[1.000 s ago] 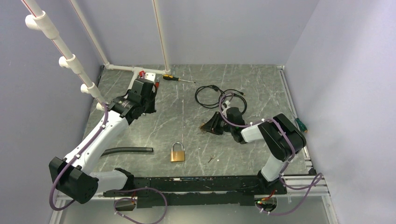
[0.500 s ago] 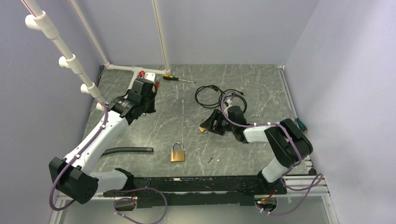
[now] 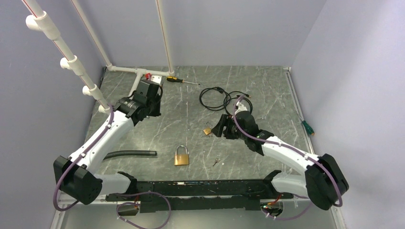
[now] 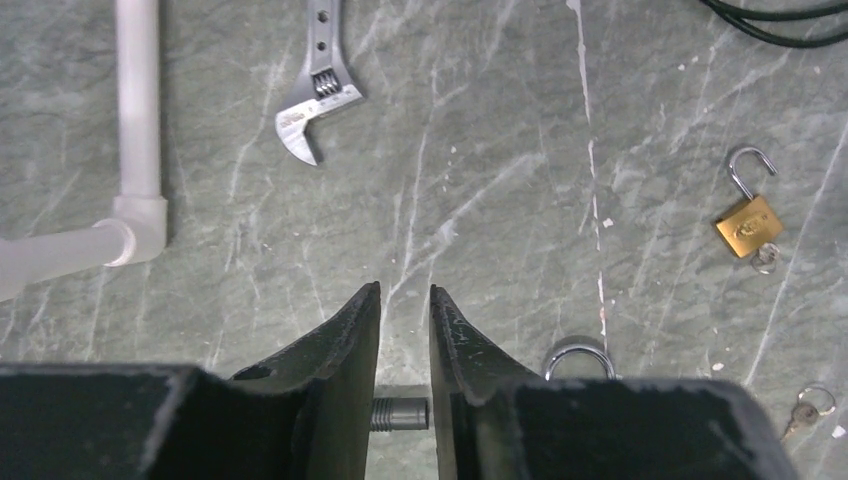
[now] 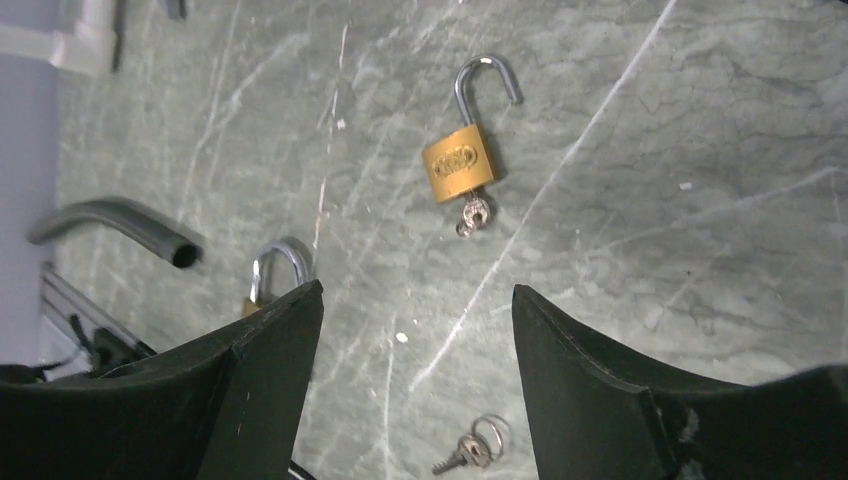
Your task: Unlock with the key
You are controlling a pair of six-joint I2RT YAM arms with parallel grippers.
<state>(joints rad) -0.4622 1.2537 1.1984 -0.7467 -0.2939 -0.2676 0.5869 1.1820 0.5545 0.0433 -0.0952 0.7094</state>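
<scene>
A small brass padlock (image 3: 207, 130) lies mid-table with its shackle swung open and a key (image 5: 472, 213) stuck in its base; the right wrist view shows this padlock (image 5: 461, 160) just beyond my fingers. My right gripper (image 3: 218, 128) hovers right beside it, open and empty (image 5: 418, 300). A larger brass padlock (image 3: 181, 156) lies nearer the front with its shackle closed. A loose key on a ring (image 3: 217, 161) rests to its right. My left gripper (image 3: 150, 107) hangs at the back left, jaws nearly together on nothing (image 4: 404, 295).
An adjustable wrench (image 4: 318, 90) and white PVC piping (image 4: 137, 110) lie at the back left, with a yellow-handled screwdriver (image 3: 177, 80) beside them. Coiled black cables (image 3: 220, 98) sit behind the right gripper. A black hose (image 3: 130, 154) lies at the front left.
The right arm swung its elbow out to the lower right and its gripper drew back off the small padlock, which now lies uncovered with its shackle open. The left arm barely shifted.
</scene>
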